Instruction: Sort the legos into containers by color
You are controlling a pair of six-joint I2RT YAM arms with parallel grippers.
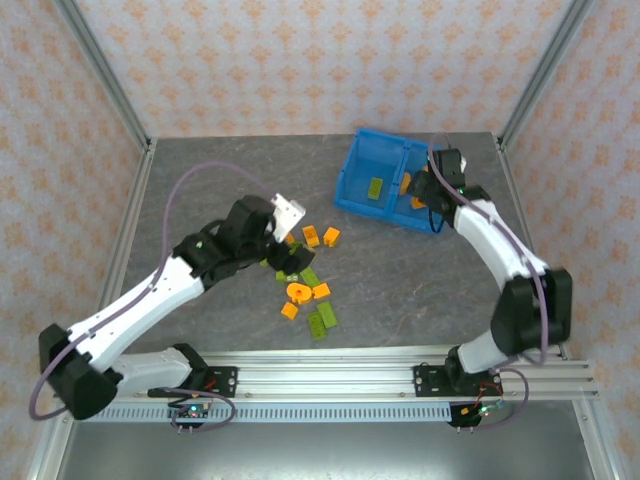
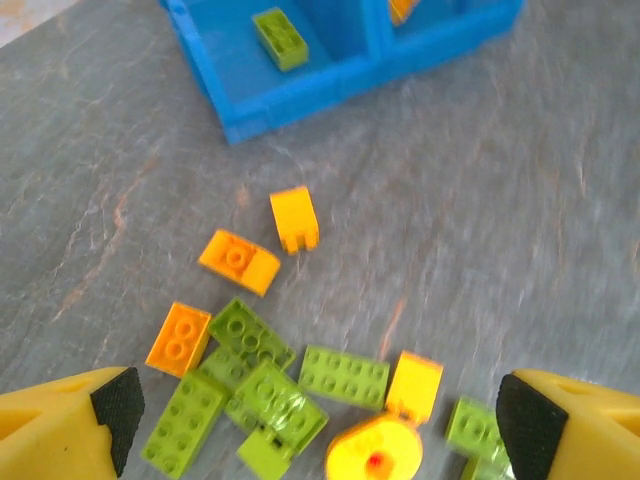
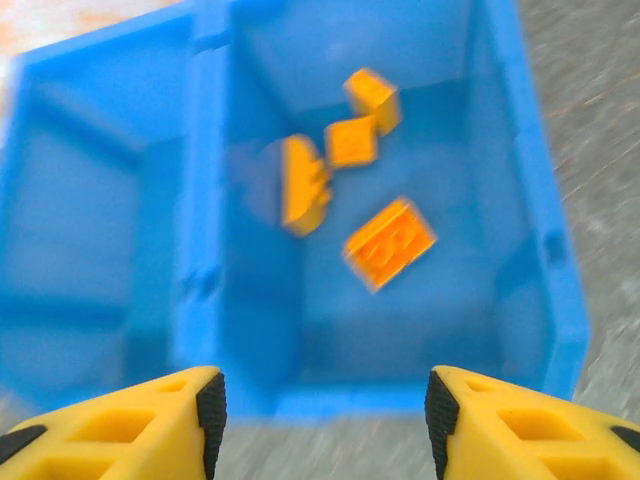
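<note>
the left gripper [image 2: 320, 420] hangs with its jaws wide apart and nothing between them, directly above the loose pile [image 1: 305, 285] of legos at mid-table. beneath and just ahead of it lie the orange ring piece [image 2: 373, 455], about four orange bricks [image 2: 238, 262] and at least six lime green bricks [image 2: 345, 375]. the green ones touch or overlap one another, while two of the orange ones sit apart on the far side with bare surface around them. the right gripper [image 3: 325, 410] is likewise parted and empty, held over the right compartment [image 3: 420, 320] of the blue bin [image 1: 345, 185]. four binned orange bricks [image 3: 390, 240] lie there; one is too blurred to tell its pose. the left compartment [image 2: 335, 40] holds a single lime green brick [image 2: 280, 37]. judgement: the colours are kept separate so far, but the task is at an early stage, with five pieces binned and the larger share unsorted on the table [image 1: 420, 280]. a bare strip of table separates the pile from the bin, so the carry path looks free. the bin sits toward the far right corner, near the cage post [image 1: 530, 90]. the green compartment is the one nearer the pile, yet the right arm reaches over the bin, so a left-arm delivery should allow for it. the packed green bricks leave little finger room; the separated orange bricks offer the easier grasp.
</note>
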